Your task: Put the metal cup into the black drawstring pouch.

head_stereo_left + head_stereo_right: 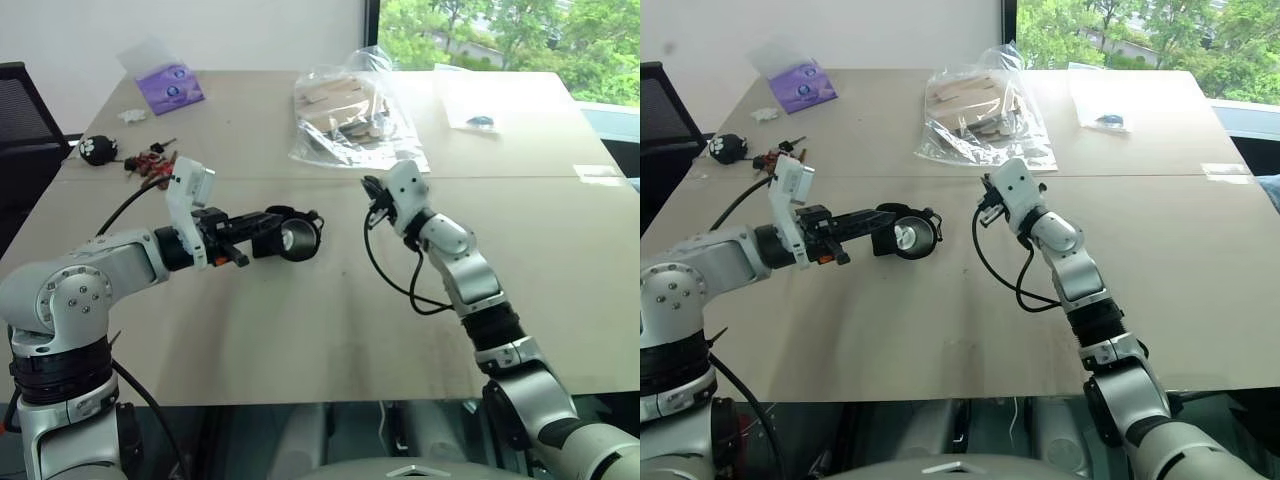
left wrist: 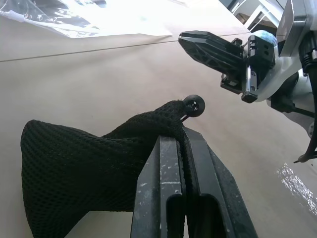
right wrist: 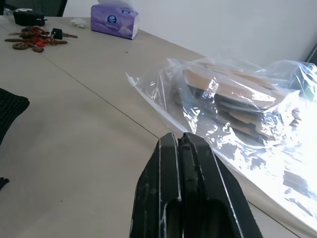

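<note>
My left gripper [image 1: 266, 226] is shut on the rim of the black drawstring pouch [image 1: 283, 228] and holds it just above the table, left of centre. The pouch's mouth faces me, and the shiny metal cup [image 1: 297, 240] sits inside it. In the left wrist view the mesh pouch [image 2: 79, 168] hangs from the clamped fingers [image 2: 163, 168], its cord bead [image 2: 193, 105] sticking out past them. To the right of the pouch, a short gap away, my right gripper [image 1: 371, 188] is shut with nothing in it. In the right wrist view its fingers [image 3: 163, 168] are pressed together.
A clear plastic bag of wooden pieces [image 1: 345, 110] lies behind the grippers. A purple tissue pack [image 1: 170, 85], keys [image 1: 150, 165] and a black plush toy [image 1: 100, 150] lie at the far left. A small clear bag [image 1: 478, 110] sits far right. A black chair [image 1: 20, 120] stands left of the table.
</note>
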Available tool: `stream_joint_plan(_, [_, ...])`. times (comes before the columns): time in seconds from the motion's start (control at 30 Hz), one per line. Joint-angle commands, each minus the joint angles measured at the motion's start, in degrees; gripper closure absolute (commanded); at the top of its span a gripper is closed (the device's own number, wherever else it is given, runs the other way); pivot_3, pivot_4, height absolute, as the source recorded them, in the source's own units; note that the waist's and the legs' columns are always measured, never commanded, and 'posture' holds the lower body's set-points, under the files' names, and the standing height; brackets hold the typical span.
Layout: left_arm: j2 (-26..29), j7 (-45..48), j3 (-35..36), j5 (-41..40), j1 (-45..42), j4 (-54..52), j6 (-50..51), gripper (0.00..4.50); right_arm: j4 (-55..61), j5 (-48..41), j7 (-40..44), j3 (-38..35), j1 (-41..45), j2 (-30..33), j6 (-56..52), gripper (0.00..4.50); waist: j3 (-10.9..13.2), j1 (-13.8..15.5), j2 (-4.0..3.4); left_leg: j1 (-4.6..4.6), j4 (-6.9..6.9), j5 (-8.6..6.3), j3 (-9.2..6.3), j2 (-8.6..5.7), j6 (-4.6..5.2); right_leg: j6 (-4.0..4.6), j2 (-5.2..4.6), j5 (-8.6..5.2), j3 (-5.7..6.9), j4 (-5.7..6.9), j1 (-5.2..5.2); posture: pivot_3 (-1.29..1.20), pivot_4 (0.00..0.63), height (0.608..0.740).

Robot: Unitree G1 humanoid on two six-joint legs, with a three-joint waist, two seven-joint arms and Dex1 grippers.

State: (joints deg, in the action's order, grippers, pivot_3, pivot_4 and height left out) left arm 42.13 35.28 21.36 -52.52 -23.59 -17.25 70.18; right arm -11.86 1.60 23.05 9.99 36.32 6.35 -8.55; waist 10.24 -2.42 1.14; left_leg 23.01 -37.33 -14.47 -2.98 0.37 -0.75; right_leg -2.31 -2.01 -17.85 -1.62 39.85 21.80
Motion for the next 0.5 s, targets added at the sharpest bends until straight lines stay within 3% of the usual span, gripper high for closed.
stream_joint_plan(0.03, [0.80,0.91,0.25,-0.62,-0.58,0.17,-1.66,4.50,5.56,-1.56,0.92,-0.89,-0.65,0.61,-2.42,4.38,0.00,-0.02,0.00,0.00,0.00,0.00,0.01,0.00,0.00,0.00,0.00,0.00,0.00,0.00,0.00,0.00,0.150,0.740])
stream_joint_plan(0.1, [1.10,1.22,-0.36,-0.23,-1.37,1.01,-2.06,4.50,9.44,-5.42,4.76,-0.91,-2.34,1.15,-6.87,4.38,0.00,0.03,0.00,0.00,0.01,0.00,0.01,0.00,0.00,0.00,0.00,0.00,0.00,0.00,0.00,0.00,0.150,0.740])
stream_joint_plan(0.2, [1.70,1.92,-1.26,0.44,-2.12,2.00,-2.73,4.50,18.67,-14.45,11.95,-0.15,-6.44,1.92,-15.13,3.63,0.00,0.12,0.00,0.01,0.01,-0.01,-0.02,0.00,0.01,0.00,0.01,0.00,0.02,-0.02,-0.01,0.00,0.150,0.740])
stream_joint_plan(0.27, [2.33,2.61,-1.85,0.82,-2.21,2.41,-3.12,4.50,23.12,-18.86,14.45,0.76,-8.19,2.37,-20.40,2.51,0.00,0.01,0.00,0.01,0.02,-0.01,-0.03,0.00,0.01,0.00,-0.01,0.00,0.01,-0.02,-0.01,0.00,0.150,0.740])
stream_joint_plan(0.3, [2.58,2.82,-2.06,0.93,-2.20,2.51,-3.33,4.50,24.19,-19.70,14.79,1.04,-8.54,2.47,-21.63,2.19,0.00,-0.05,0.00,0.01,0.02,-0.01,-0.01,0.00,0.02,0.00,-0.01,0.00,0.00,-0.02,-0.01,0.00,0.150,0.740])
stream_joint_plan(0.5, [3.30,3.26,-2.47,0.86,-2.29,2.72,-3.81,4.50,23.18,-21.03,13.47,1.69,-6.89,1.16,-24.75,2.19,0.00,0.04,0.00,-0.04,0.01,-0.01,-0.04,0.01,0.03,0.00,0.02,0.00,0.03,0.02,-0.02,0.00,0.150,0.740])
